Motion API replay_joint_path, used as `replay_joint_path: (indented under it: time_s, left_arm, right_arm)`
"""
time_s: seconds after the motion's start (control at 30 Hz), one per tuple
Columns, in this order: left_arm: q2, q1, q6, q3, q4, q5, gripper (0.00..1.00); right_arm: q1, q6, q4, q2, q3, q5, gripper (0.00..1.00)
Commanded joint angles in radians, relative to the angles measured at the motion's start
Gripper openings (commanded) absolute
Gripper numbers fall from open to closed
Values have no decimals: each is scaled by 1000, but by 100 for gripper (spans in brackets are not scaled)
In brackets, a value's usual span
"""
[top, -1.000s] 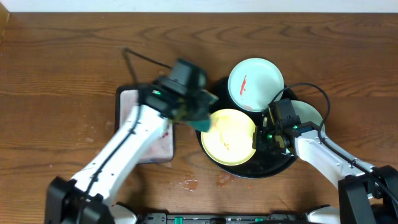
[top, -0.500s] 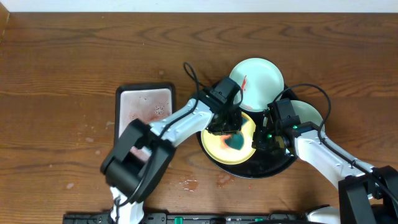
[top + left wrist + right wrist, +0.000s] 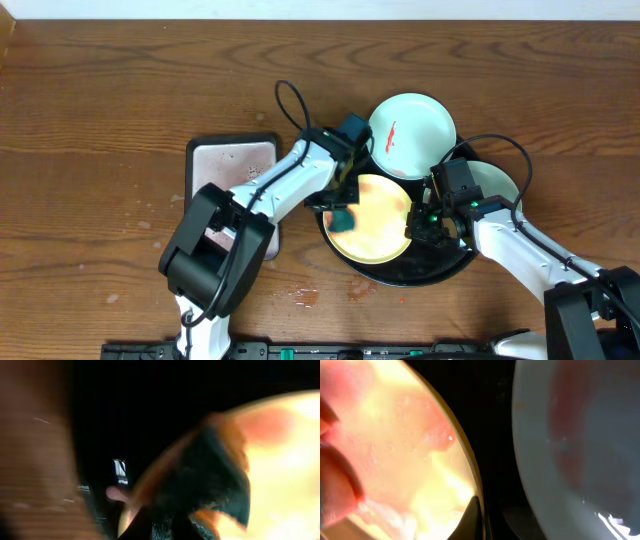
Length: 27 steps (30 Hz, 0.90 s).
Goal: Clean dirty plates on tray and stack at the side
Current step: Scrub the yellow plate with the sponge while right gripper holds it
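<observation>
The pale yellow plate lies on the black round tray. My left gripper is shut on a teal sponge and presses it on the yellow plate's left edge. The left wrist view is blurred and shows the sponge against the plate. My right gripper is shut on the yellow plate's right rim, as the right wrist view shows. A mint plate with a red smear sits at the tray's back. Another mint plate lies at the right, partly under my right arm.
A small rectangular black-rimmed tray with pinkish smears lies left of the round tray, under my left arm. Red sauce spots mark the tabletop near the front. A black cable loops behind the left wrist.
My left gripper carried the sponge from the rectangular tray onto the yellow plate, then wiped from the plate's middle to its left edge. The right gripper has kept its hold on the rim.
</observation>
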Motion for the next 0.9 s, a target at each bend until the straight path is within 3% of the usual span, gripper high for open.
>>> replay_joint_path:
  time_s: [0.0, 0.1, 0.3, 0.47, 0.7, 0.87]
  left_arm:
    - [31, 28, 72, 16, -16, -331, 8]
    - [32, 22, 68, 15, -3, -235, 8]
    - [33, 13, 60, -20, 200, 273, 8]
    - [33, -27, 3, -26, 306, 478, 8]
    - [33, -83, -11, -27, 257, 486, 8]
    - [33, -70, -11, -34, 189, 370, 8]
  right_arm:
    - [14, 9, -21, 3, -10, 55, 1]
    - [14, 9, -26, 3, -10, 55, 1]
    - [14, 8, -29, 3, -10, 55, 1]
    - [14, 8, -30, 3, -10, 55, 1]
    - [14, 8, -35, 3, -10, 54, 1]
    - [14, 9, -37, 3, -10, 54, 1]
